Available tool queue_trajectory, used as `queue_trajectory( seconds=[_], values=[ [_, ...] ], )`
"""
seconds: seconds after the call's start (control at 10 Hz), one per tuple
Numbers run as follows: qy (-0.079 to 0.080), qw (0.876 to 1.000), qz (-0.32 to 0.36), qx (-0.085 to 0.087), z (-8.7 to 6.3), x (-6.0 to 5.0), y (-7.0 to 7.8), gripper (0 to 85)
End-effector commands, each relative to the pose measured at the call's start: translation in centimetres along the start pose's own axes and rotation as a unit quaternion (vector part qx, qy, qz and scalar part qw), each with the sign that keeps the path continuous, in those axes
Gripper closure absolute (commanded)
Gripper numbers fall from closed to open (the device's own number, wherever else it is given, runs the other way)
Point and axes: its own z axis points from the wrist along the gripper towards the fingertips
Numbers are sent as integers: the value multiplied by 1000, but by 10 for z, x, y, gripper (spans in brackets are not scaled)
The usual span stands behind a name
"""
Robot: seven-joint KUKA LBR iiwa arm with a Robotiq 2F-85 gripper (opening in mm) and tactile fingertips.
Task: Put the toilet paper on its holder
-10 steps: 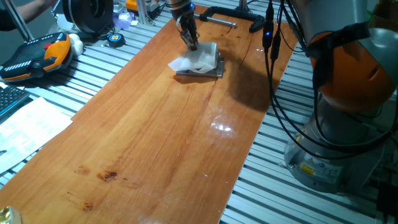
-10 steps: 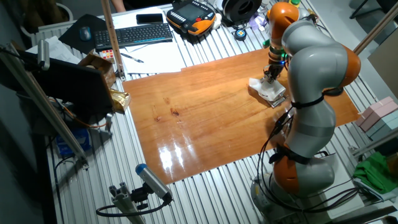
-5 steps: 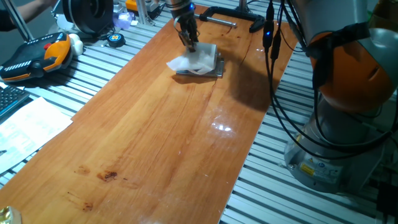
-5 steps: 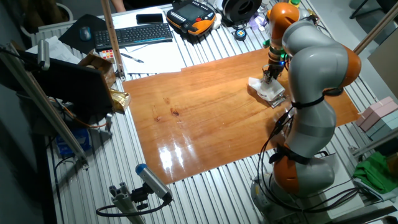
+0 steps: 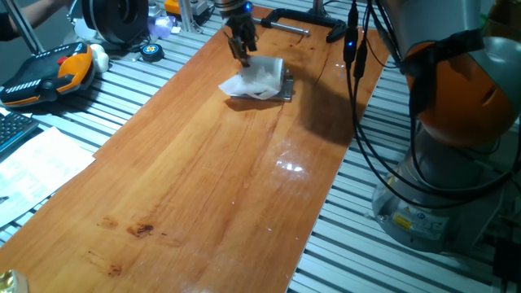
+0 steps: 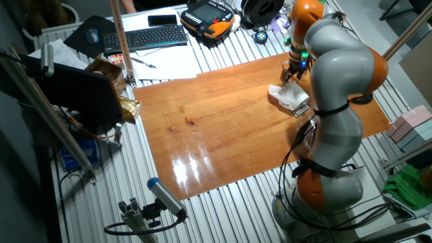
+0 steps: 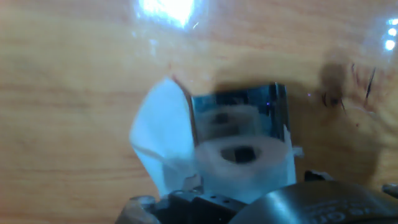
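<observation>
The white toilet paper (image 5: 262,75) sits on the shiny grey holder (image 5: 285,91) at the far end of the wooden board, its loose sheet spread to the left. The hand view shows the roll (image 7: 239,158) end-on against the holder's metal plate (image 7: 239,112), with the sheet (image 7: 163,134) beside it. My gripper (image 5: 243,56) hangs just above the roll's far left side, apart from it and holding nothing; the fingers are wide open. In the other fixed view the gripper (image 6: 288,73) is above the roll (image 6: 285,94).
A long black clamp (image 5: 286,18) lies behind the holder. An orange teach pendant (image 5: 45,73), a tape roll (image 5: 151,51) and printed paper sheets (image 5: 37,163) lie left of the board. Cables (image 5: 358,73) and the arm's base (image 5: 440,187) stand on the right.
My gripper has lifted up and slightly back off the roll. The roll and its sheet stay on the holder.
</observation>
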Motion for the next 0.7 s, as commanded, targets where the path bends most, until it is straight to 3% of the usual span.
queue_trajectory(
  seconds=[0.0, 0.2, 0.3, 0.6],
  values=[
    [4, 1000, 8, -9, -5, -13, 9, 93],
    [14, 1000, 18, -8, -14, -29, 27, 257],
    [19, 1000, 22, -11, -20, -31, 33, 360],
    [29, 999, 31, -26, -27, -30, 52, 800]
  ],
)
